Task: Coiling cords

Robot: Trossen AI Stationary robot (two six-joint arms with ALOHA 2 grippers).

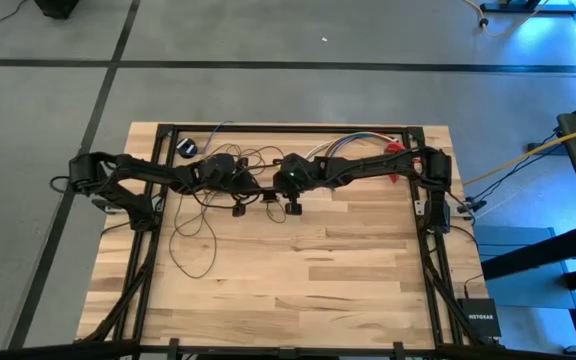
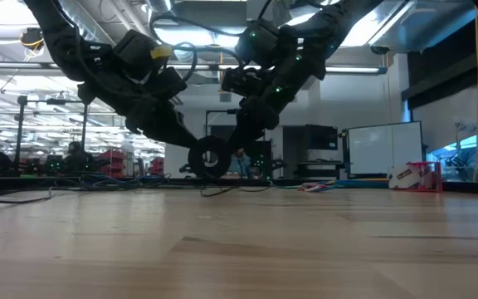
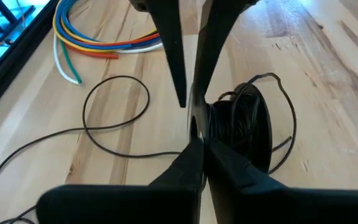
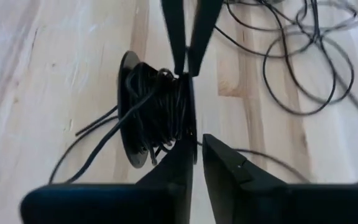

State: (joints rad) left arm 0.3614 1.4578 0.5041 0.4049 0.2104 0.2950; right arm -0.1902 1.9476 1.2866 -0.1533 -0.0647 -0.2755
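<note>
Cords (image 1: pixel 193 240): partly wound on a black spool (image 4: pixel 151 112) held up in the air above the middle of the table (image 1: pixel 348 270), otherwise strewn in loose loops on the wood toward the left side and the front.

Left pincer (image 3: pixel 194 155): pressed together on the spool's thin rim, coming in opposite the right one. Right pincer (image 4: pixel 197 158): parted by a narrow gap around the same rim; cannot tell whether touching it.

Judged step: passing the spool between the pincers so as to turn it and take up another wrap.

To do it well:
- Trust the left grip alone only once the rim sits squarely between the pads. A thin disc held near its edge looks likely to swing or slip.
- Draw the right pincer straight back along the rim's plane, not sideways, to avoid dragging wound turns off the core.
- Mind the strands bulging out of the winding on the near side. Likely to snag a fingertip.
- Feed slack from the nearest loose loop, under light tension, so that each turn lands between the two discs rather than over a rim.
- Stay well clear of the coloured wires (image 3: pixel 104 43) lying beyond the loose loop.
- Watch for crossings in the loops on the table; pulling hard could tighten one into a knot.
</note>
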